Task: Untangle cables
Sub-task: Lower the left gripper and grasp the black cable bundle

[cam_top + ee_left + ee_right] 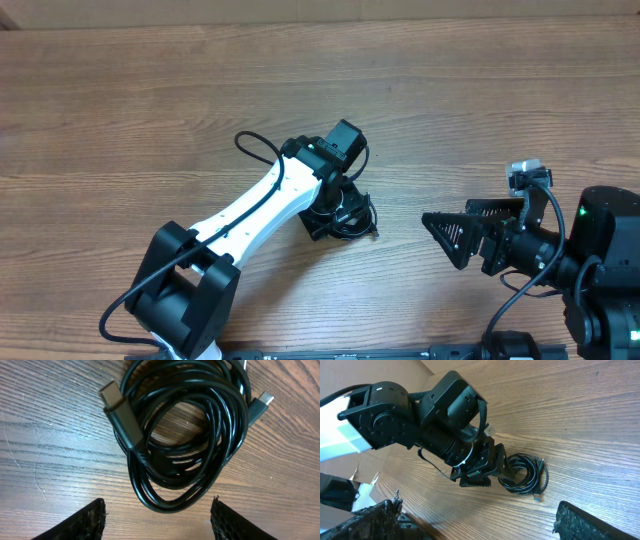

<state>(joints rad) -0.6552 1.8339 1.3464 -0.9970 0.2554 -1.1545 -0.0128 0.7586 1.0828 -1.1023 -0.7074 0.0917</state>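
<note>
Left gripper (157,516) poised at the coiled cables (230,425), fingers parted, the coil's lower loop between the tips, ungripped. Its wrist view best shows the plugs; overhead, the gripper hides most of the coil. Right gripper (477,510) gapes wide, empty, coil well ahead.

Black cables (140,467) with grey plug tips (111,395) on brown wood-grain table (50,435).

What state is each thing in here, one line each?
cables: bunched in one coil, lying on the table, not gripped
left gripper: open, a finger on either side of the coil's near edge
right gripper: open, empty, away from the coil
</note>
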